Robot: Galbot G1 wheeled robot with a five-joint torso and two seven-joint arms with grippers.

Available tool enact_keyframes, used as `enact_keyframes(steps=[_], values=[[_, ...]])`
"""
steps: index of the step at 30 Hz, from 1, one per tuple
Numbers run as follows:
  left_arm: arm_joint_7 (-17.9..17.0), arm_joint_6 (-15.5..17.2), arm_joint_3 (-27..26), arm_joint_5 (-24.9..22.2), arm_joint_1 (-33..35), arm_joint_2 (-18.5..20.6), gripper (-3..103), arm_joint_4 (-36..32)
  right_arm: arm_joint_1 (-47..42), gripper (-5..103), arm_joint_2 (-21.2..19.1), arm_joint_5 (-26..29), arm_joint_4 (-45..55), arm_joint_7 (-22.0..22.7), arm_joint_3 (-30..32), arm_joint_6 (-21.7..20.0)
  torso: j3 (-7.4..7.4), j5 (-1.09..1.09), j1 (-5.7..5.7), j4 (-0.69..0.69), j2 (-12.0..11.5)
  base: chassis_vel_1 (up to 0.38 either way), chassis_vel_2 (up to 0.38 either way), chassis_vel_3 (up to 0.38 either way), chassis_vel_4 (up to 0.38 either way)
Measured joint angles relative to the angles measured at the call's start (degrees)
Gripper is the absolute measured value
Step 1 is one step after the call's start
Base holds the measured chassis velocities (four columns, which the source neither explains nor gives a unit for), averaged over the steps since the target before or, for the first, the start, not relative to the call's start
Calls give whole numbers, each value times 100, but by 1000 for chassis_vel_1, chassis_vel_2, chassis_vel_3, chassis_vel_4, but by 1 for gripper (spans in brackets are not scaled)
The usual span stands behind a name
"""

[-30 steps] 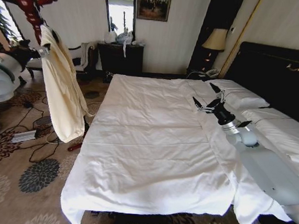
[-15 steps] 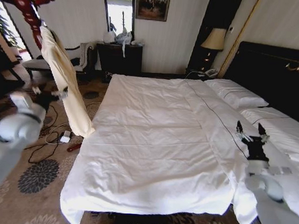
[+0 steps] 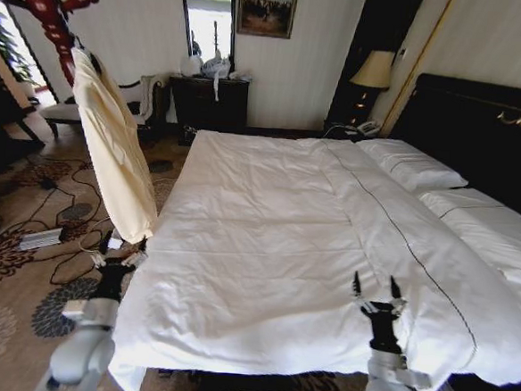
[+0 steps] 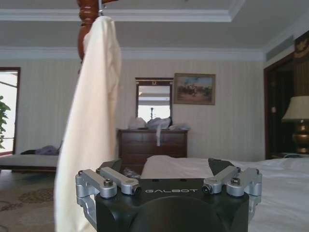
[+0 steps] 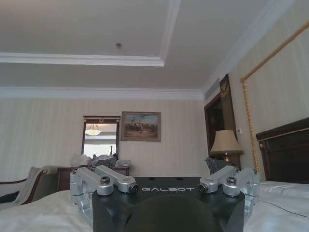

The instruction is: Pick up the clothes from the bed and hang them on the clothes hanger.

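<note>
Both tools, left (image 3: 117, 259) and right (image 3: 375, 291), hang spread and empty by the bed (image 3: 266, 250); the shirt (image 3: 114, 145) already hangs on the stand (image 3: 50, 6), so I'd judge nothing remains.

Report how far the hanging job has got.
Done, it seems: the shirt hangs from the red-brown stand beside the bed, whose sheets hold no garment. In hand: nothing; the left hand and right hand are open and low at the bed's foot. Nothing visible remains to do.

"GALBOT" on left pincer (image 4: 164, 166) and right pincer (image 5: 161, 171)
</note>
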Motion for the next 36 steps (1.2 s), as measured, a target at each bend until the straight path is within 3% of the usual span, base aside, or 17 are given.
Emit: enact_keyframes(steps=[6, 9, 10, 11, 12, 14, 15, 19, 20, 22, 25, 36], values=[[204, -215, 308, 399, 485, -373, 100, -687, -377, 100, 149, -714, 426, 282, -284, 73, 0, 2, 1, 0, -1, 0, 0, 0, 0], [-61, 80, 297, 398, 708, -316, 100, -1248, -651, 100, 65, -1224, 1084, 1011, -253, -255, 0, 1, 1, -1, 0, 0, 0, 0, 0], [-268, 360, 181, 303, 795, -191, 100, -1572, -848, 100, -74, -1469, 1589, 1563, -162, -678, 0, 1, 1, -1, 0, 0, 0, 0, 0], [-268, 360, 181, 303, 795, -191, 100, -1572, -848, 100, -74, -1469, 1589, 1563, -162, -678, 0, 1, 1, -1, 0, 0, 0, 0, 0], [-392, 566, 89, 158, 824, -64, 100, -1741, -963, 100, -195, -1473, 1874, 1762, -86, -960, 0, 0, 1, -1, 0, 0, 0, 0, 0], [-542, 896, 0, -169, 847, 131, 100, -1925, -1112, 100, -415, -1256, 2215, 1924, 65, -1373, 0, 0, 1, -2, 0, 0, 0, 0, 0], [-649, 1229, -23, -474, 849, 267, 100, -2001, -1182, 100, -592, -992, 2346, 1905, 205, -1603, 1, -1, 1, -1, 0, 0, 0, 0, 0], [-715, 1522, 92, -686, 828, 407, 100, -1997, -1216, 100, -877, -530, 2428, 1856, 335, -1869, 1, 2, 1, -2, -1, 0, 0, 0, 0], [-719, 1611, 308, -745, 837, 481, 100, -1975, -1244, 100, -1152, -52, 2515, 1915, 335, -2103, 1, 1, 1, -2, -1, 0, 0, 0, 0], [-715, 1634, 386, -761, 847, 501, 100, -1974, -1261, 100, -1270, 133, 2553, 1965, 325, -2196, 1, 1, 2, -2, -1, 0, 0, 0, 0], [-650, 1666, 588, -718, 869, 540, 100, -1934, -1370, 100, -1861, 704, 2690, 2142, 339, -2493, 1, 0, 1, 2, -1, 0, 0, 0, 0], [-623, 1652, 606, -675, 861, 543, 100, -1900, -1377, 100, -1939, 769, 2691, 2154, 347, -2520, 1, 1, 1, -1, -1, 0, 0, 0, 0]])
